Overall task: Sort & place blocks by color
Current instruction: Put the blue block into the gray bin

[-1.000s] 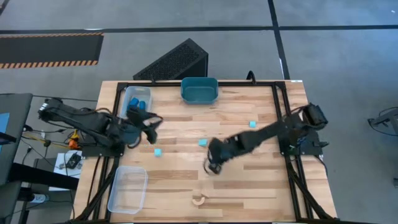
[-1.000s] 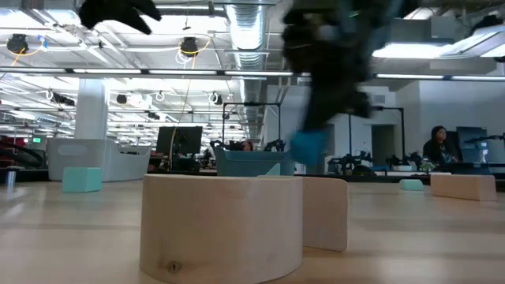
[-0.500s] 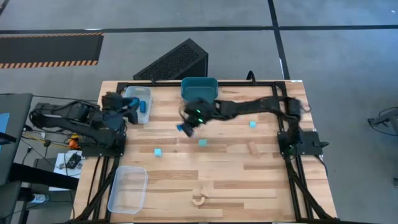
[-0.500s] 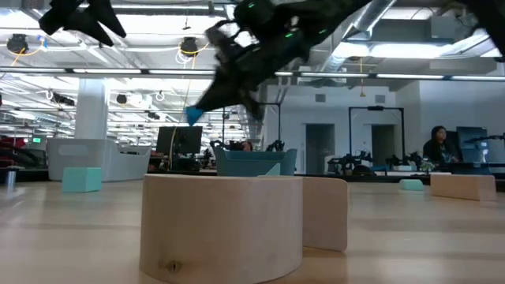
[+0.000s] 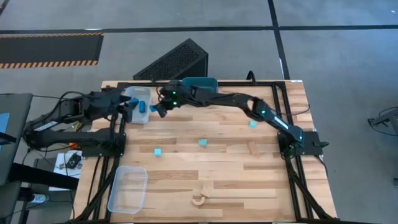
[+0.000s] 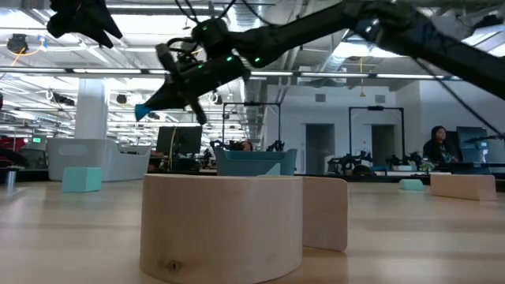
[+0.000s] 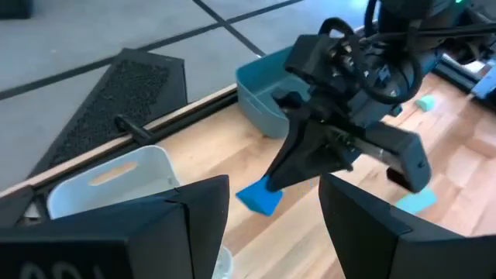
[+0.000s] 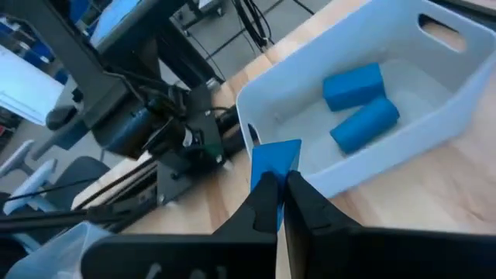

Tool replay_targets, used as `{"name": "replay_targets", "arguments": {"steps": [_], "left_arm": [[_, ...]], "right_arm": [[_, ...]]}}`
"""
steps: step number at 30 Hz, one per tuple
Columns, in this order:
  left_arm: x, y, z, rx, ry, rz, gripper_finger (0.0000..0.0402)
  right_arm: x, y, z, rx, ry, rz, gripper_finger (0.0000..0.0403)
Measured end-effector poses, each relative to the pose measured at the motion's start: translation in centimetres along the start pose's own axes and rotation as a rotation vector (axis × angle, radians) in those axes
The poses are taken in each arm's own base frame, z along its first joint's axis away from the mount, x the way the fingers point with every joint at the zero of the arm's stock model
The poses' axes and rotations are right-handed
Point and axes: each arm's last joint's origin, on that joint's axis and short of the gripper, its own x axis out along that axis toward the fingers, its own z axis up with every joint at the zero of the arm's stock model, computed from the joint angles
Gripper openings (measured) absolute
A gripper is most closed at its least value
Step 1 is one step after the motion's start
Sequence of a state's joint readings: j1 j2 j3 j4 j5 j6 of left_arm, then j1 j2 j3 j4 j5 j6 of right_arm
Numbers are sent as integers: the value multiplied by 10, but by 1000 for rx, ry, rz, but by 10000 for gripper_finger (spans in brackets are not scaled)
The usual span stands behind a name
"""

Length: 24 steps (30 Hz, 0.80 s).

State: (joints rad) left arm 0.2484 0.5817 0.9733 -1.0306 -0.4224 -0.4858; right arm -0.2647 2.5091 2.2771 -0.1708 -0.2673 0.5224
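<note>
**Blue block held beside the clear tray**

The right gripper (image 5: 157, 109) reaches far across the bench (image 5: 230, 174) to its far left corner, its jaws pinched narrow on a darker blue block (image 8: 276, 164). The block hangs in the air just beside the near wall of the clear tray (image 8: 434, 93); whether it is over the rim or just short of it cannot be told. Two more blue blocks (image 8: 360, 108) lie side by side inside that tray.

The left gripper (image 5: 127, 106) waits on the other side of the same tray, raised, its jaws partly apart and holding nothing.

Elsewhere on the bench, well apart from each other, sit three pale cyan blocks (image 5: 203, 142), a tan wooden block (image 5: 253, 148) and the wooden arch (image 5: 198, 200) near the front edge. A second clear tray (image 5: 127, 188) stands at the front left, and the teal tub (image 5: 202, 83) at the back edge.
</note>
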Motion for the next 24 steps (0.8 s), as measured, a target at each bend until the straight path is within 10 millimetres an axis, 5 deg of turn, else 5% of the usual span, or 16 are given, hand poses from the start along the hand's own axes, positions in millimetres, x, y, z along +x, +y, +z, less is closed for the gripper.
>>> {"name": "replay_targets", "arguments": {"steps": [16, 24], "left_arm": [[16, 2, 12, 60, -27, 131, 190], [43, -5, 16, 118, 81, 178, 190]], "right_arm": [[40, -21, -13, -284, -348, 71, 15], [63, -43, -46, -214, -281, 121, 20]]}}
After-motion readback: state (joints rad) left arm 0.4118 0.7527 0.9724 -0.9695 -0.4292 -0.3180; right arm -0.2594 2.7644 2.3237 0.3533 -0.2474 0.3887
